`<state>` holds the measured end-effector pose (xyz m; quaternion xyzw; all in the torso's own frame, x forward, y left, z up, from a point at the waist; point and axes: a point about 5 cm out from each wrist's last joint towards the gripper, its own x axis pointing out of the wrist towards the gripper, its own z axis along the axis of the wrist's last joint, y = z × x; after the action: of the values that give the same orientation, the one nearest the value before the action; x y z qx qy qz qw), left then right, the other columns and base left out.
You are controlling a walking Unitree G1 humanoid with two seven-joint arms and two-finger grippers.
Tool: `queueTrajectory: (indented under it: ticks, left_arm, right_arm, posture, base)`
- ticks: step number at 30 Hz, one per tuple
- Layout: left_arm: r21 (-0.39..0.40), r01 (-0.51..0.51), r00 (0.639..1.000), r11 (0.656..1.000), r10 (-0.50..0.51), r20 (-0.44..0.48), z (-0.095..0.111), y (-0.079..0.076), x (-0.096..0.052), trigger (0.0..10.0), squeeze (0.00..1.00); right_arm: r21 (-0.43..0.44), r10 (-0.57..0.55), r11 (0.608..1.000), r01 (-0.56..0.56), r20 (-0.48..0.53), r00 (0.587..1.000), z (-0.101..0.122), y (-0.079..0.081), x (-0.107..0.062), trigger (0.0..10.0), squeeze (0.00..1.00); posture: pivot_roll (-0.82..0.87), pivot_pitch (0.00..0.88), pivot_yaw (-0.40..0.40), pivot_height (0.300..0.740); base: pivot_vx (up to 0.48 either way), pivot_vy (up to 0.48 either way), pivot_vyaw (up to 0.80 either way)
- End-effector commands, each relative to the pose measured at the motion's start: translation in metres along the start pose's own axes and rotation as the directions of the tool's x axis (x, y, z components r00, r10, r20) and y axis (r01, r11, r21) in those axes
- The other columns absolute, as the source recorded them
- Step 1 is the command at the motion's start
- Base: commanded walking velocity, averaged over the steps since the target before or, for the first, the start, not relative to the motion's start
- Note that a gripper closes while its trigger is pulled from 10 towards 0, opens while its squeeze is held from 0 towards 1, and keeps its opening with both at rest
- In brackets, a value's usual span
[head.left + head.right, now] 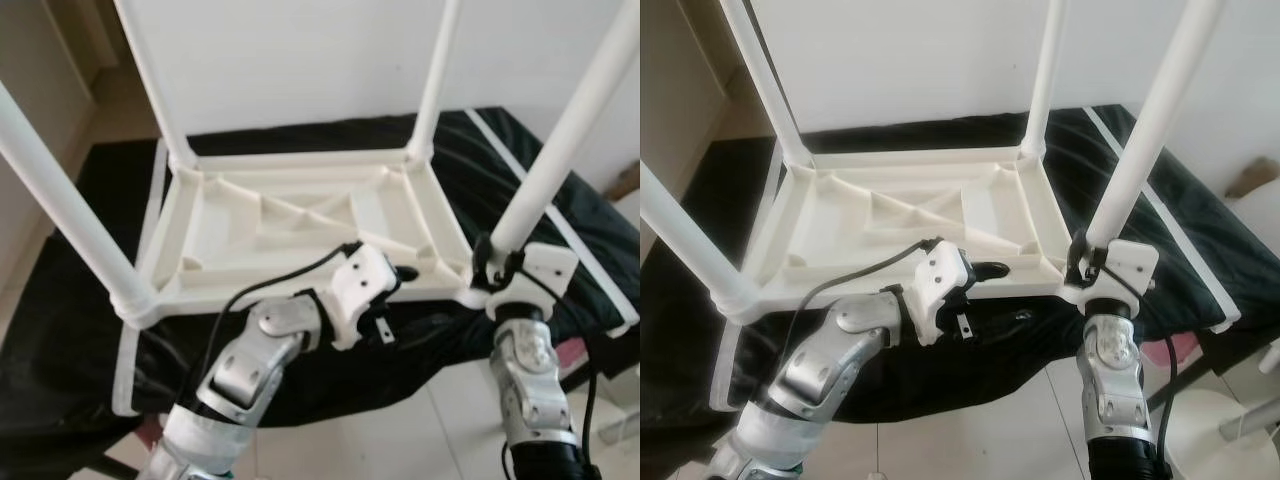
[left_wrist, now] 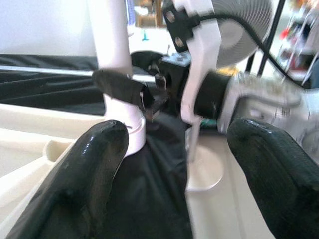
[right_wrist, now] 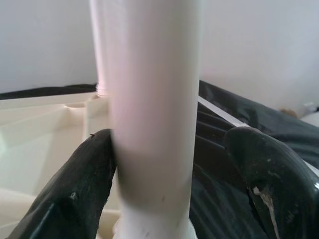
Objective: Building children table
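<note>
Jaws: right gripper spread around near-right leg, left gripper parted.
Upturned white table on black cloth; no legible writing.

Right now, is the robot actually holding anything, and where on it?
The right gripper straddles the near right table leg low down, just above its socket; one finger touches, so no firm clamp. The left gripper is open, holding nothing.

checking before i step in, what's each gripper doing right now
Left gripper: open, holding nothing, near the table edge.
Right gripper: open around the near right leg, one finger touching it, not clamped.
</note>
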<state>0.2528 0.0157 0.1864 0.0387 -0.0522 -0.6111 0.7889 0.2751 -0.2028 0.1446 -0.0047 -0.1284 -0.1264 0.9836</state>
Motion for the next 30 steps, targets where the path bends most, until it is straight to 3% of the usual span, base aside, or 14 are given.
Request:
queueTrajectory:
  ticks: [1, 7, 14, 15, 16, 17, 18, 19, 24, 27, 29, 30]
  left_arm:
    - [-0.048, 0.026, 0.999, 0.999, -0.024, 0.036, 0.003, -0.003, -0.004, 10.0, 0.0]
    - [-0.064, 0.044, 0.998, 0.997, -0.041, 0.041, 0.002, -0.006, -0.01, 10.0, 0.0]
    - [-0.046, 0.048, 0.999, 0.998, -0.048, -0.006, -0.002, -0.005, -0.019, 10.0, 0.0]
    - [-0.051, 0.022, 1.0, 0.998, -0.023, -0.002, -0.002, 0.001, -0.023, 10.0, 0.0]
    - [-0.051, 0.022, 1.0, 0.998, -0.023, -0.002, -0.002, 0.001, -0.023, 10.0, 0.0]
    - [-0.056, -0.014, 1.0, 0.998, 0.014, -0.006, -0.001, 0.009, -0.031, 10.0, 0.0]
    - [-0.057, -0.044, 0.999, 0.997, 0.043, -0.017, 0.0, 0.015, -0.039, 10.0, 0.0]
    - [-0.057, -0.064, 0.998, 0.996, 0.062, -0.032, -0.001, 0.02, -0.046, 10.0, 0.0]
    - [-0.045, -0.084, 0.994, 0.995, 0.081, -0.072, -0.003, 0.025, -0.057, 10.0, 0.0]
    - [-0.019, -0.145, 0.983, 0.989, 0.142, -0.113, -0.006, 0.034, -0.068, 10.0, 0.0]
    - [-0.013, -0.163, 0.98, 0.987, 0.16, -0.12, -0.007, 0.036, -0.07, 10.0, 0.0]
    - [-0.007, -0.222, 0.97, 0.975, 0.22, -0.107, -0.004, 0.042, -0.078, 10.0, 0.0]
  right_arm:
    - [-0.005, 0.078, 0.997, -0.078, 0.038, 0.996, 0.006, 0.009, -0.007, 10.0, 0.0]
    - [-0.018, 0.109, 0.994, -0.108, 0.041, 0.993, 0.005, 0.014, -0.014, 10.0, 0.0]
    - [-0.07, 0.13, 0.989, -0.132, -0.03, 0.991, -0.008, 0.014, -0.029, 10.0, 0.0]
    - [-0.057, 0.197, 0.978, -0.2, -0.057, 0.979, -0.015, 0.022, -0.033, 10.0, 1.0]
    - [-0.057, 0.197, 0.978, -0.2, -0.057, 0.979, -0.015, 0.022, -0.033, 10.0, 1.0]
    - [-0.021, 0.273, 0.961, -0.276, -0.09, 0.958, -0.022, 0.034, -0.038, 10.0, 1.0]
    - [0.017, 0.362, 0.932, -0.363, -0.118, 0.925, -0.027, 0.044, -0.041, 10.0, 0.0]
    - [0.046, 0.428, 0.904, -0.426, -0.135, 0.894, -0.031, 0.052, -0.043, 10.0, 0.0]
    - [0.069, 0.51, 0.86, -0.506, -0.148, 0.847, -0.033, 0.062, -0.045, 10.0, 0.0]
    - [0.07, 0.597, 0.8, -0.596, -0.184, 0.781, -0.041, 0.071, -0.045, 10.0, 0.0]
    - [0.076, 0.614, 0.787, -0.612, -0.195, 0.765, -0.043, 0.072, -0.045, 10.0, 0.0]
    - [0.104, 0.592, 0.806, -0.583, -0.179, 0.786, -0.041, 0.073, -0.036, 10.0, 0.0]
  posture:
    - [-0.07, 0.0, -0.015, 0.74]
    - [-0.07, 0.0, -0.012, 0.74]
    - [-0.06, 0.0, -0.01, 0.74]
    - [-0.06, 0.0, -0.01, 0.74]
    - [-0.06, 0.0, -0.01, 0.74]
    - [-0.05, 0.0, -0.002, 0.74]
    - [-0.05, 0.0, -0.001, 0.74]
    - [-0.05, 0.0, 0.001, 0.74]
    - [-0.03, 0.0, -0.002, 0.74]
    - [-0.01, 0.0, -0.007, 0.74]
    - [-0.01, 0.0, -0.007, 0.74]
    - [0.03, 0.0, -0.006, 0.74]
  base:
    - [0.0, 0.0, 0.0]
    - [0.0, 0.0, 0.0]
    - [0.0, 0.0, 0.0]
    - [0.0, 0.0, 0.0]
    - [0.0, 0.0, 0.0]
    - [0.0, 0.0, 0.0]
    - [0.0, 0.0, 0.0]
    - [0.0, 0.0, 0.0]
    - [0.0, 0.0, 0.0]
    - [0.0, 0.0, 0.0]
    - [0.0, 0.0, 0.0]
    - [0.0, 0.0, 0.0]
